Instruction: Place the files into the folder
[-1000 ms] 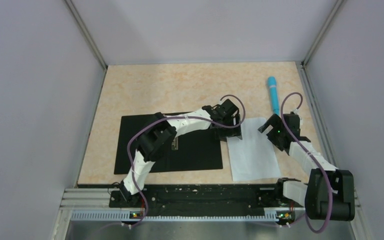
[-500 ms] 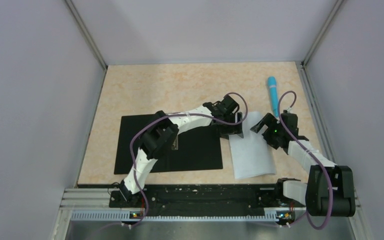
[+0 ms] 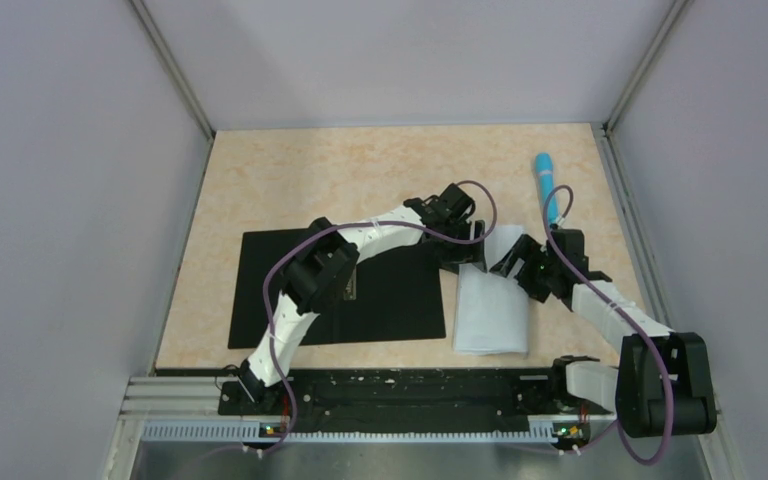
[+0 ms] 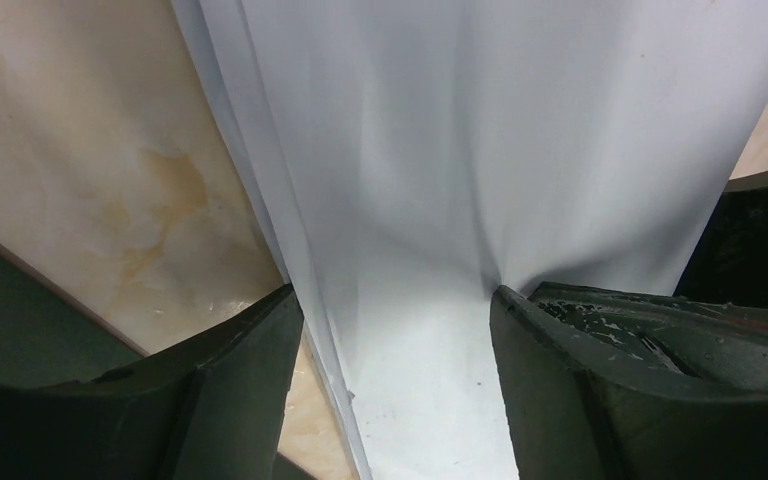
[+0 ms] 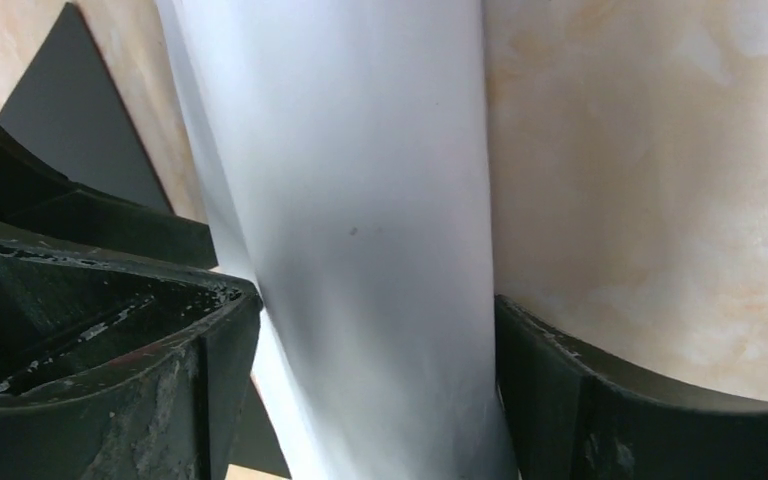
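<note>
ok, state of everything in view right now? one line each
folder: open flat on the table, black inside up, no paper in it.
paper: beside the folder's right edge, bowed up into a hump, far end between the grippers.
pen: lying flat at the back right, untouched.
left gripper: jaws apart, straddling the paper.
right gripper: jaws apart, straddling the hump.

No text, number, brand or sign can be read in any view. The white files (image 3: 493,312) show only blank paper in both close wrist views. The open black folder (image 3: 390,305), seen from above, shows nothing legible.
</note>
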Action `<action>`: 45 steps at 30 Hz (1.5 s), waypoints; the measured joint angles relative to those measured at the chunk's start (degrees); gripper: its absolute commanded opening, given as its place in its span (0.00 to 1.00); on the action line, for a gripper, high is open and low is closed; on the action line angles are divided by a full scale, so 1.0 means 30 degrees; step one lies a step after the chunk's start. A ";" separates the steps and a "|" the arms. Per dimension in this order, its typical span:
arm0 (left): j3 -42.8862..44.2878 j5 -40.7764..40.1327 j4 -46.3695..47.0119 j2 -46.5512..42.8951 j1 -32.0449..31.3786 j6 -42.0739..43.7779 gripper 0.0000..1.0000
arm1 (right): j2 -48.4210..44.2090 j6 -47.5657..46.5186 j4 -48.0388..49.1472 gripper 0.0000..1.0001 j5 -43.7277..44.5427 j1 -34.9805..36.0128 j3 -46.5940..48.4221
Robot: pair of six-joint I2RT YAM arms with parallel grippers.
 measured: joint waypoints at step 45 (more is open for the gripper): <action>-0.5646 0.8502 0.5799 -1.2917 0.7723 0.0758 0.95 | 0.1967 0.7788 0.8408 0.00 -1.1431 0.0991 1.0557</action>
